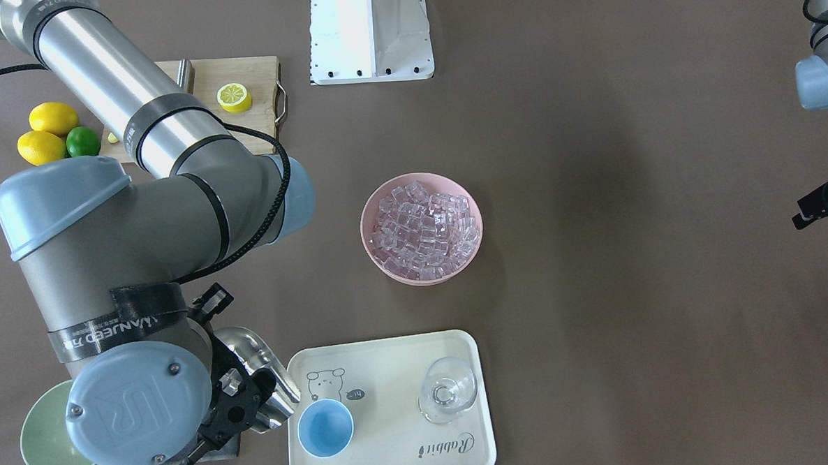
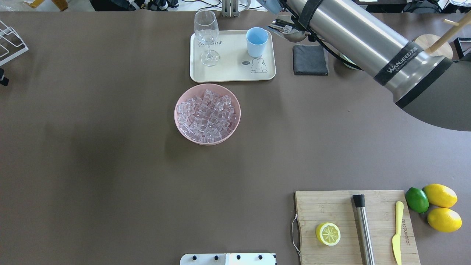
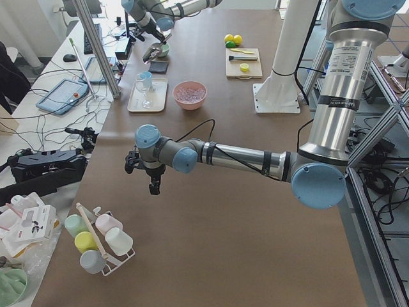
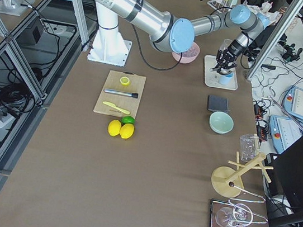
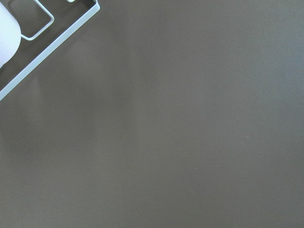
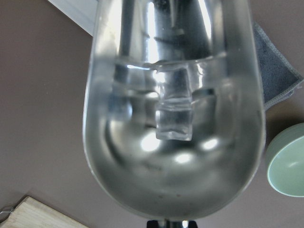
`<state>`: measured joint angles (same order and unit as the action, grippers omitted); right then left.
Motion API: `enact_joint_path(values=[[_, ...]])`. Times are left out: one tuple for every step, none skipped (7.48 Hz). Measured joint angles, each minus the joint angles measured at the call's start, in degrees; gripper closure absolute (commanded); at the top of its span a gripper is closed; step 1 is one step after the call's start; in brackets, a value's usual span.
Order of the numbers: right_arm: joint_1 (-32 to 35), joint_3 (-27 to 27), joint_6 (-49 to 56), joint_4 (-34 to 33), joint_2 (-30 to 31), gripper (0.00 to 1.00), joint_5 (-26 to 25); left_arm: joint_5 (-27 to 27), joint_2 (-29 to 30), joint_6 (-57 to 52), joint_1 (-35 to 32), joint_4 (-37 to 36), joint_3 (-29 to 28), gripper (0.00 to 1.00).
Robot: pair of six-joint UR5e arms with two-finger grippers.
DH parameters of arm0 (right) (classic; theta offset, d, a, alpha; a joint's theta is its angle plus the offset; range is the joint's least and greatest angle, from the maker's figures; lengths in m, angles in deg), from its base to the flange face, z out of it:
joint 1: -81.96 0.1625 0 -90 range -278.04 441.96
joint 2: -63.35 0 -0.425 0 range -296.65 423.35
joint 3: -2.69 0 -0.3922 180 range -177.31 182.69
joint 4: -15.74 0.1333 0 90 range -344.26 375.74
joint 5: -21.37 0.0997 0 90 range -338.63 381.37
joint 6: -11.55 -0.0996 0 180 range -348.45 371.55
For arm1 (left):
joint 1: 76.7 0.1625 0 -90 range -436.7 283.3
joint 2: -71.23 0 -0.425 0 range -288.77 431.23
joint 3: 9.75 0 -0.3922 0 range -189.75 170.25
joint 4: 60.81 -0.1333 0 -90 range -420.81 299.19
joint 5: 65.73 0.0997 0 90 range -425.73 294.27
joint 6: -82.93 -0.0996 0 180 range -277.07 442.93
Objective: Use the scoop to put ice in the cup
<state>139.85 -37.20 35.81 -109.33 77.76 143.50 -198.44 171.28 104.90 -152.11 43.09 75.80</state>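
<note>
My right gripper (image 1: 243, 394) is shut on the handle of the steel scoop (image 1: 255, 355), which hangs just beside the light-blue cup (image 1: 325, 427) at the tray's edge. In the right wrist view the scoop (image 6: 142, 190) fills the frame, and two clear ice cubes lie in its trough. The cup (image 2: 257, 41) stands upright on the cream tray (image 2: 232, 73), and no ice shows in it. More ice (image 2: 206, 114) fills a pink bowl (image 2: 178, 121) at mid-table. My left gripper (image 3: 153, 182) hovers over bare table far from these; it is open.
A wine glass (image 2: 206, 36) shares the tray with the cup. A grey cloth (image 2: 310, 59) and a pale green bowl (image 1: 42, 437) lie beside the tray under my right arm. A cutting board (image 2: 331, 206) with a lemon half, steel cylinder and knife sits near the robot, lemons and a lime beside it.
</note>
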Motion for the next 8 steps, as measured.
enact_joint_path(values=[[-0.08, 1.61, 0.00, 0.84, -0.89, 1.00, -0.62, 0.00, -0.02, -0.03, 0.01, 0.03, -0.03, 0.03], [-0.16, 2.56, 0.00, 1.57, -1.34, 1.00, -1.57, 0.00, -0.03, -0.03, 0.06, 0.01, -0.17, 0.03], [-0.19, 3.26, 0.00, 2.22, -1.69, 1.00, -2.74, 0.00, -0.03, -0.05, 0.12, -0.10, -0.29, 0.03], [-0.22, 3.61, 0.07, 2.66, -2.19, 1.00, -4.30, 0.00, -0.08, -0.11, 0.20, -0.24, -0.35, 0.03], [-0.28, 3.77, 0.28, 3.25, -2.81, 1.00, -6.09, 0.00, -0.31, -0.38, 0.22, -0.17, -0.45, 0.03], [-0.69, 3.82, 0.43, 3.93, -3.45, 1.00, -8.00, 0.00, -0.54, -0.57, 0.21, -0.14, -0.48, 0.03], [-1.44, 3.84, 0.55, 4.31, -3.87, 1.00, -9.81, 0.08, -0.56, -0.57, 0.23, -0.28, -0.61, 0.03], [-2.10, 3.86, 1.21, 4.44, -3.98, 1.00, -11.72, 0.13, -0.48, -0.55, 0.25, -0.47, -0.72, 0.03]])
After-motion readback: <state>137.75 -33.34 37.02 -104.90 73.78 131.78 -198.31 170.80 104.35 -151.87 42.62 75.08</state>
